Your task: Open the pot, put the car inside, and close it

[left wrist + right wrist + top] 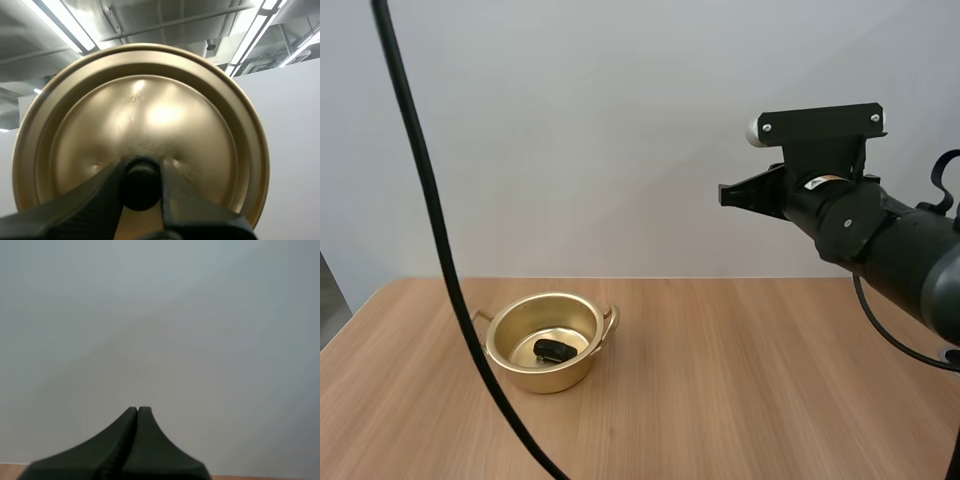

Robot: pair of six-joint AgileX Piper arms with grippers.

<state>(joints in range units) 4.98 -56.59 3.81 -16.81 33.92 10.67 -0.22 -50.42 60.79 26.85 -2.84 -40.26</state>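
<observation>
A gold pot (548, 345) stands open on the left of the wooden table, and a small black car (553, 350) lies on its floor. In the left wrist view my left gripper (140, 187) is shut on the black knob (140, 185) of the gold lid (140, 125), which it holds up in the air. My right gripper (725, 193) hangs high above the table's right side, pointing left. In the right wrist view my right gripper (138, 411) is shut on nothing, its fingers (120, 440) together as one dark wedge before a pale wall.
The wooden table (740, 380) stretches bare to the right of the pot and in front of it. A pale wall stands behind the table.
</observation>
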